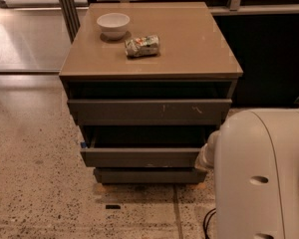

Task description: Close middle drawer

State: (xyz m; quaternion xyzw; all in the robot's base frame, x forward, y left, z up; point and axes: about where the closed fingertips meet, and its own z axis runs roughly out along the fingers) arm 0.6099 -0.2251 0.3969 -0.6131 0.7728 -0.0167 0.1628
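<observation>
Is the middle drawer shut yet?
Open, partway: the middle drawer front juts past the bottom drawer front, dark inside showing above. The gripper is at its right end.

Tool (208, 156) sits at right end of open middle drawer (139, 157).

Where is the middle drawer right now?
In the camera view the middle drawer sits partly open, below the scratched drawer front and above the bottom drawer front; the gripper is at its front's right end.
</observation>
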